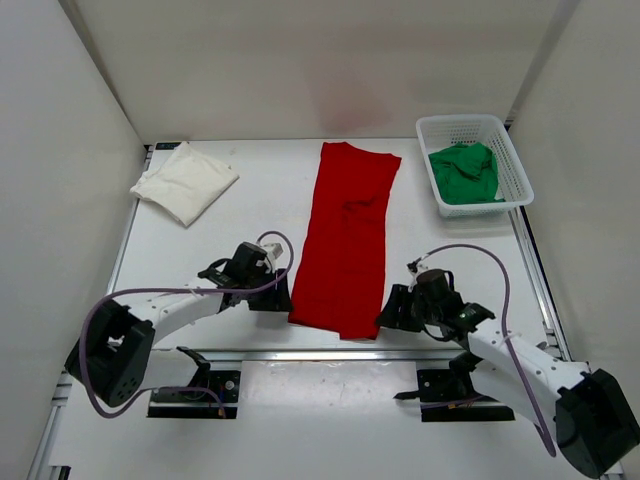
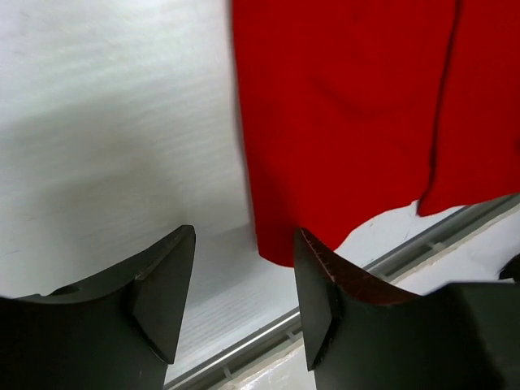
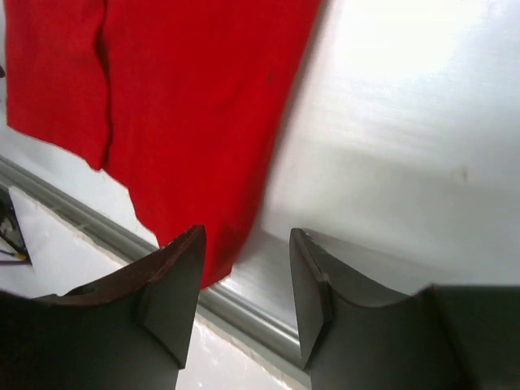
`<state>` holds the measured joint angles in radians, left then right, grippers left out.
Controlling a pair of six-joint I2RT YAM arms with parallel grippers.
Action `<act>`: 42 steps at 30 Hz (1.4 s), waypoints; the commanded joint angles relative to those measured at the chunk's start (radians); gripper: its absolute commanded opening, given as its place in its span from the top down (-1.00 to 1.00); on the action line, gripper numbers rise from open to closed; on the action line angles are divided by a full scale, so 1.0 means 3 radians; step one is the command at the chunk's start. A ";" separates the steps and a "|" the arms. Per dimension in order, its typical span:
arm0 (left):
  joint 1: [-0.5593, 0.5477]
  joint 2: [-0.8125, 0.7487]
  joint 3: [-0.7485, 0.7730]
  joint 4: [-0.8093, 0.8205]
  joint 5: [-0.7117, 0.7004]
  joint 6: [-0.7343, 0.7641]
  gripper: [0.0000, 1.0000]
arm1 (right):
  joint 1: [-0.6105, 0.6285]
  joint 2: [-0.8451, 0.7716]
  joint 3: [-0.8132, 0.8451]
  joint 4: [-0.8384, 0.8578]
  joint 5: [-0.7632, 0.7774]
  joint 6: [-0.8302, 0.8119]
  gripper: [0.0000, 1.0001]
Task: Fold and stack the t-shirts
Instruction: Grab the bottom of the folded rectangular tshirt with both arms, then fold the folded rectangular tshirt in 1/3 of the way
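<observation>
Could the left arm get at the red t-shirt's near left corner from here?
Probably yes. The left pincer stands open beside the red t-shirt, whose near corner lies just ahead of it; only bare table lies between.

Between the left pincer [image 1: 276, 296] and the right pincer [image 1: 392, 310], both matt black, a plain bright red t-shirt [image 1: 345, 240] is seen, with no pattern on it. Far beyond the left pincer, a cream-white t-shirt [image 1: 185, 182] is shown, likewise plain. Far beyond the right pincer, a solid green t-shirt [image 1: 464, 172] is seen in a white basket [image 1: 510, 165] patterned with a mesh of small holes. The table [image 1: 250, 200] beneath the pincers is white, and pale purple cables [image 1: 470, 247] are seen behind them.
</observation>
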<state>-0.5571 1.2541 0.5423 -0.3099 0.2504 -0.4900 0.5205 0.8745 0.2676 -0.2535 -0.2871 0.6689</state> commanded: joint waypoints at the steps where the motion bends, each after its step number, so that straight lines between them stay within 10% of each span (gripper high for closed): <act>1: -0.0111 0.0084 -0.0049 0.0092 0.0116 0.0018 -0.24 | 0.0156 -0.0220 -0.0145 -0.0183 0.0108 0.0326 0.12; 13: -0.0199 0.0283 -0.0048 0.0210 0.0499 0.0069 0.04 | 0.0463 -0.0241 -0.0329 0.0083 0.0057 0.0685 0.77; 16: -0.0239 0.0314 -0.0069 0.0246 0.0541 0.0069 0.30 | 0.0459 -0.0307 -0.0330 0.0012 0.0088 0.0705 0.99; 19: -0.0204 0.0228 -0.0104 0.0287 0.0591 0.0003 0.97 | 0.0468 -0.0425 -0.0330 -0.0070 0.0088 0.0711 1.00; 25: -0.0188 -0.0406 -0.0172 -0.0158 0.0561 -0.0084 1.00 | 0.0832 -0.0547 -0.0141 -0.0356 0.0189 0.0869 0.99; 32: 0.0083 -0.0142 0.0910 -0.0286 0.0495 -0.0197 1.00 | -0.0516 0.0054 0.0630 -0.0235 -0.0377 -0.0244 1.00; 42: 0.0461 0.1811 0.2552 0.0133 0.0142 -0.0356 1.00 | -0.1234 0.1936 0.2011 0.0430 -0.0516 -0.0665 1.00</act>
<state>-0.4454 1.7119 1.2110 -0.2897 0.3477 -0.5846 0.1833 1.3682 0.7811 -0.2127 -0.4137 0.5232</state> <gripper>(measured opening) 0.027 0.026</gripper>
